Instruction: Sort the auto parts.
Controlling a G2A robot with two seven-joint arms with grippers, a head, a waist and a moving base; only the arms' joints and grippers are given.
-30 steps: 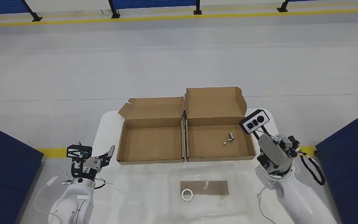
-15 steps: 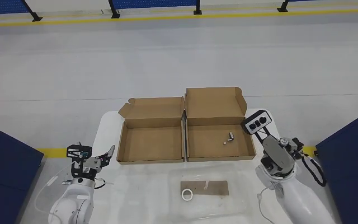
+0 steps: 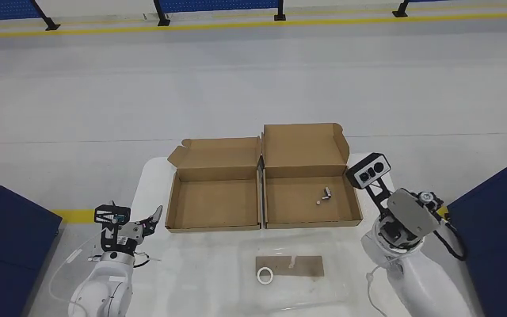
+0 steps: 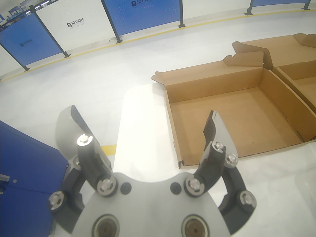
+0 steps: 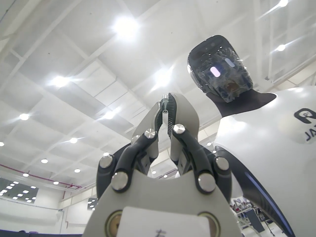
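Auto part (image 3: 327, 191) in box (image 3: 295, 208), ring (image 3: 265, 275) by strip (image 3: 289, 266), right gripper (image 5: 165, 101) pinching screw (image 5: 164, 106)

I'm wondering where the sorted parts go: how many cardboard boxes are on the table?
2. The left box is open; the right box stands beside it, open, with small parts inside. None seems hidden.
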